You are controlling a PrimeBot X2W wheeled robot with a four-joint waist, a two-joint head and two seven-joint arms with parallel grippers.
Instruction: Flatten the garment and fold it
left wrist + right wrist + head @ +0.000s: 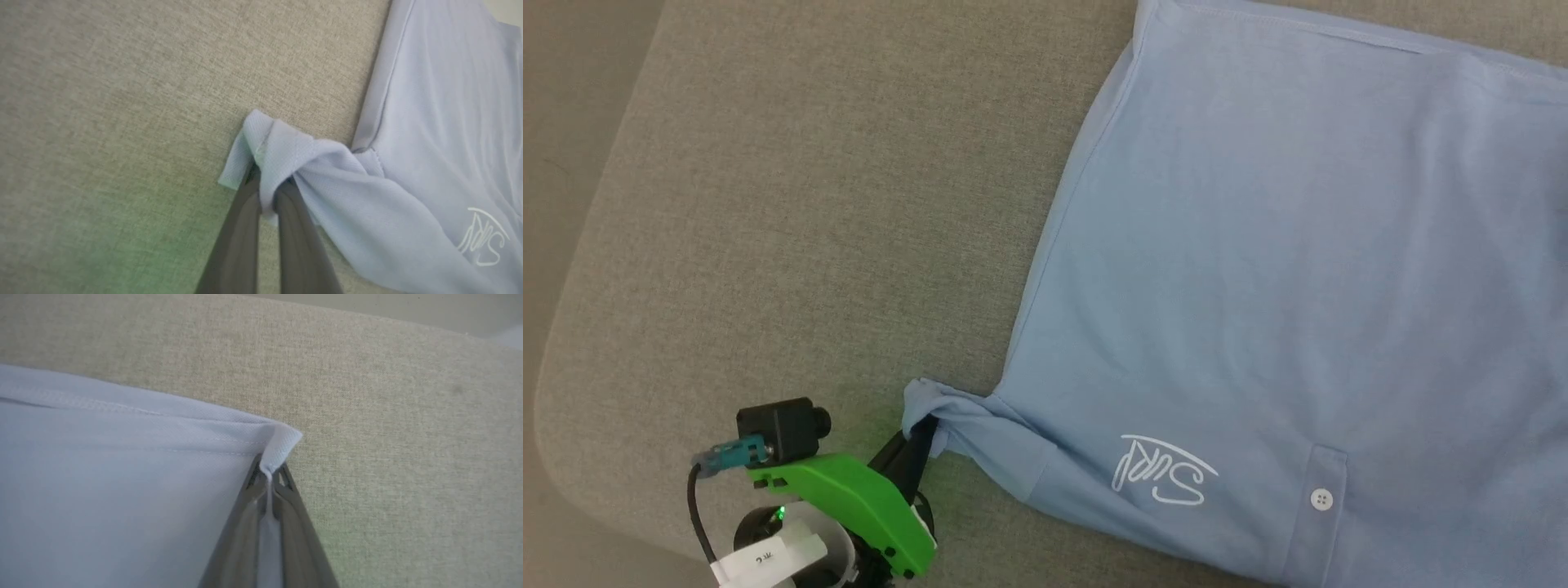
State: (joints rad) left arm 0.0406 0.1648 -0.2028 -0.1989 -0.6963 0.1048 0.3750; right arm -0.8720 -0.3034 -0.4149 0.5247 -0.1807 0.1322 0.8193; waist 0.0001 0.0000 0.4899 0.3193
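The garment (1258,245) lies front side up on the right part of the fabric-covered bench (809,204). Its chest logo (1164,472) and a white button (1321,499) are at the near edge, and its body stretches away toward the far side. The broad panel is already mostly smooth, with only shallow ripples, so flattening looks well advanced. One sleeve (947,412) is bunched into a twisted knot at the near left of the shirt, and no fold has been made yet. By my reading, what remains is to draw that sleeve out flat and then do all of the folding.

The left end effector (920,433) is at the near left of the bench. Its dark fingers are closed together on the bunched sleeve, whose cloth wraps over and between the fingertips in the left wrist view. The rest of the garment spreads to its right and away from it.

The right end effector (269,473) is clamped on a stitched corner of the garment, with a thin strip of cloth pinched between its fingers. The shirt fans out to the left of it in the right wrist view, and bare bench lies on the other side. Which corner this is I cannot tell.
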